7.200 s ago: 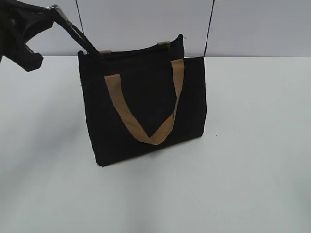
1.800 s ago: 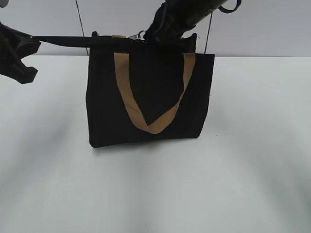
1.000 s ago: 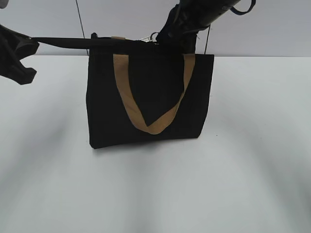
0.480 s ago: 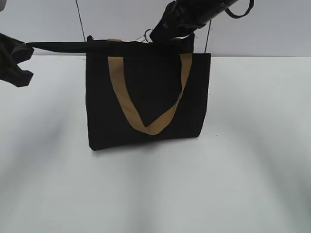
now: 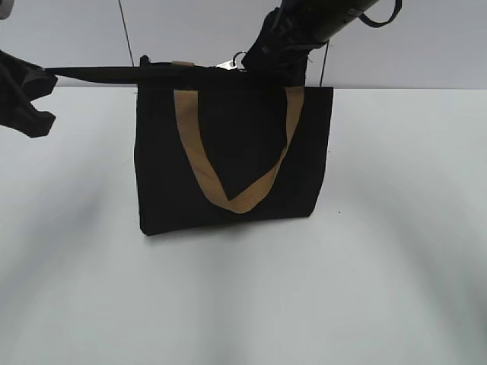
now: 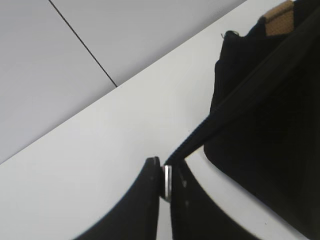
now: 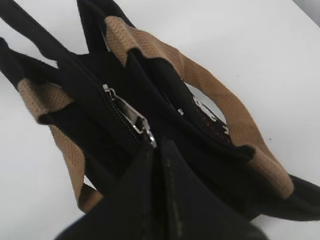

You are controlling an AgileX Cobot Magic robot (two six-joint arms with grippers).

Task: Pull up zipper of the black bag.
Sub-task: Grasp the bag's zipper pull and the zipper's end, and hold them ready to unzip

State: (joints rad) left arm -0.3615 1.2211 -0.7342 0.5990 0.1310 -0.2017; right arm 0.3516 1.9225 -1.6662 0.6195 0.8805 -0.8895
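Observation:
The black bag [image 5: 232, 152] stands upright on the white table, a tan handle [image 5: 236, 199] hanging down its front. A black strap [image 5: 99, 72] runs taut from its top left corner to my left gripper [image 5: 34, 80], which is shut on the strap's silver metal end [image 6: 167, 182]. My right gripper [image 5: 255, 62] sits over the bag's top edge, shut on the silver zipper pull [image 7: 141, 125]. In the right wrist view the black zip [image 7: 97, 82] runs up and left from the pull between the two tan handles.
The white table [image 5: 396, 251] lies around the bag. A pale wall with dark vertical seams [image 5: 125, 34] stands behind. The bag's side [image 6: 270, 125] fills the right of the left wrist view.
The right gripper came over to the bag's top edge and shut on the zipper pull. The bag rocked a little and settled. The left gripper stays on the taut strap.

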